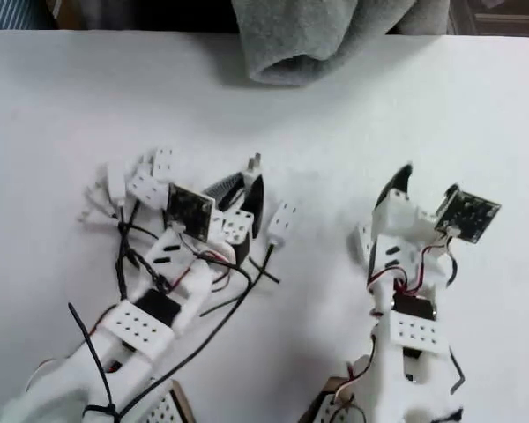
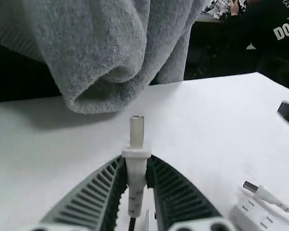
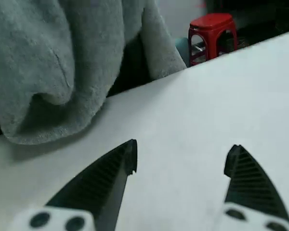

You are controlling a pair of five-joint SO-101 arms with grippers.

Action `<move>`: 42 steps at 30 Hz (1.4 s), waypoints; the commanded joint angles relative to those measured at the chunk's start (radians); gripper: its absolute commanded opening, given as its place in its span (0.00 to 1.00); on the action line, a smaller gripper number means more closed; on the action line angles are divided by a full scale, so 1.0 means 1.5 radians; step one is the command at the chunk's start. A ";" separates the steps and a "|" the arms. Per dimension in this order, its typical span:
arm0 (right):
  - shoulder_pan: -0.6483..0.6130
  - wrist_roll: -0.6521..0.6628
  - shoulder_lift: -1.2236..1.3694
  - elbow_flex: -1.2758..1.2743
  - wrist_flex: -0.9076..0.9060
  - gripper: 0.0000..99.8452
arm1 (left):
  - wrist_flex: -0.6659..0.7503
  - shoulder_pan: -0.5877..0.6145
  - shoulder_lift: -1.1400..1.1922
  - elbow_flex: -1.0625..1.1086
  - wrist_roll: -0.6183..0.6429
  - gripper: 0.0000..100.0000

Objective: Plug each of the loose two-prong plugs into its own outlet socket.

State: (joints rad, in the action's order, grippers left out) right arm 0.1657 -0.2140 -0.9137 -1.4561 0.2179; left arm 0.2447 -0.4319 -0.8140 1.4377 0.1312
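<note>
My left gripper (image 2: 136,166) is shut on a white two-prong plug (image 2: 136,144), whose prongs stick out past the fingertips. In the high view this plug (image 1: 253,165) is held just above the table, left of centre. A white outlet socket (image 1: 282,220) lies just to its right, and another (image 1: 237,226) sits under the arm. More white sockets (image 1: 150,181) are clustered to the left among black cables. A second loose plug (image 2: 260,193) lies beside a socket (image 2: 253,216). My right gripper (image 3: 180,154) stands open over bare table with nothing between its fingers, at the right of the table (image 1: 423,183).
A grey knitted fabric (image 1: 326,40) hangs over the table's far edge at the middle. Black cables (image 1: 247,291) trail from the sockets under the left arm. A red stool (image 3: 213,33) stands beyond the table.
</note>
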 commanded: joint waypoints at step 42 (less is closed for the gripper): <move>-0.380 0.061 -0.376 0.174 -0.443 0.23 | 0.175 -0.008 0.005 0.047 0.109 0.02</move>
State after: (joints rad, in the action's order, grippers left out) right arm -0.3391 -0.1358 -1.5351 -1.3180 -0.4434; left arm 0.4826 -0.4319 -0.8048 1.5144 0.2892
